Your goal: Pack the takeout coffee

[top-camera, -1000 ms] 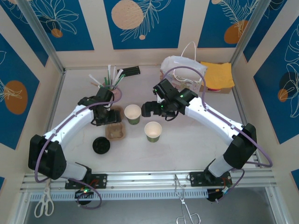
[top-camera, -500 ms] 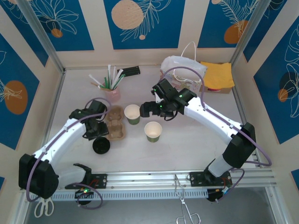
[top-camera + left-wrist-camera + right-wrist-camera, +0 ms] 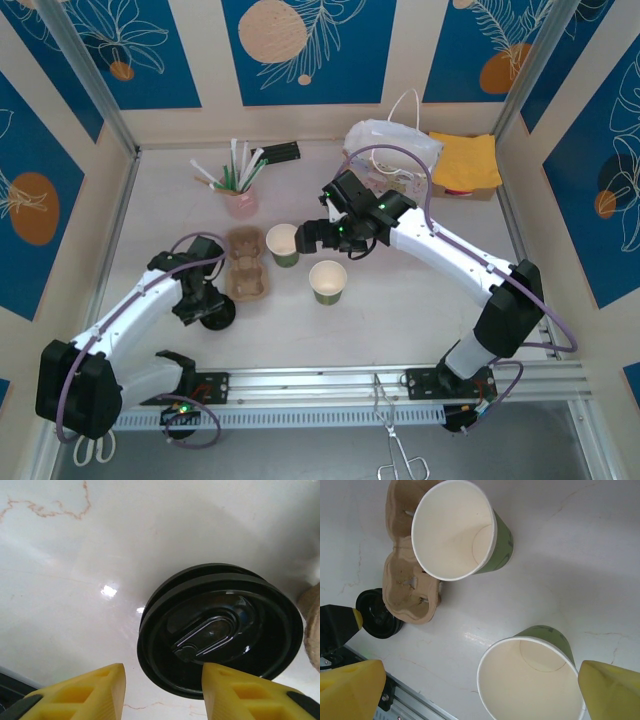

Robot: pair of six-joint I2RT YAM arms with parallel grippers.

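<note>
- Left wrist view: I have the left gripper (image 3: 162, 672) low over the table (image 3: 75, 555), its yellow fingers (image 3: 90, 692) partly apart with the near rim of the black lid (image 3: 220, 630) in the gap between them.
- One finger stands clear of the rim. The other overlaps it in my view, and I cannot tell whether it touches.
- The lid looks like two stacked, though the glare makes me unsure. It lies flat, spout side up, so a pinch across the rim seems the sensible hold.
- From overhead, the lid sits just beside the near end of the cardboard carrier (image 3: 246, 265), under my left wrist.
- The right gripper (image 3: 477, 667) is spread wide and holds nothing, hovering above the near cup (image 3: 530, 680).
- The far cup (image 3: 455, 527) stands upright right against the carrier. Both cups are open-topped and on the table, not yet in the carrier's wells.
- I judge the arms are split by reach: left for lids, right for cups.
- The white bag (image 3: 390, 150) waits at the back, well apart, presumably the final destination.
</note>
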